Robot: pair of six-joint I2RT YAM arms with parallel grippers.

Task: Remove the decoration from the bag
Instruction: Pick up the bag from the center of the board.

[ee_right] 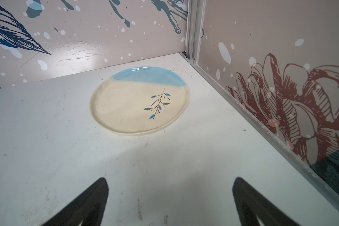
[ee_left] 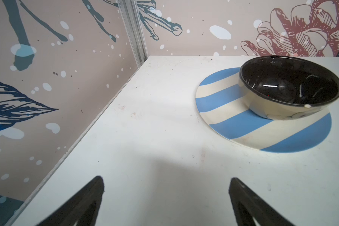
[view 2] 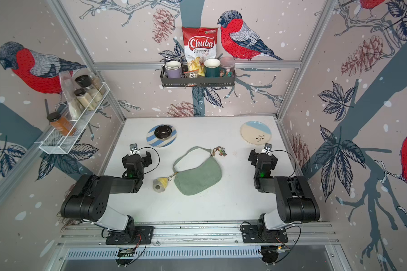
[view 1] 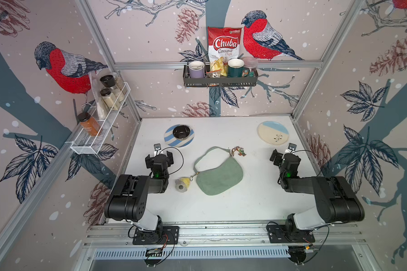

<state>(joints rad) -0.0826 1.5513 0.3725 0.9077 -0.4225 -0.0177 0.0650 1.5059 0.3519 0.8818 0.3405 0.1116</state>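
Bag (view 1: 219, 178) lies at desk (view 1: 244, 201) centre, yellow charm (view 1: 182, 184) clipped at its eight o'clock. Left end effector (ee_left: 165, 182) and right end effector (ee_right: 170, 181) stand apart, empty; pin the bag with one, unclip with the other.

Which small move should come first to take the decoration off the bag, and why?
Probably reach the open, empty left gripper toward the yellow-and-grey plush charm clipped by a gold clasp to the sage-green suede crescent bag; that charm lies nearest this arm.
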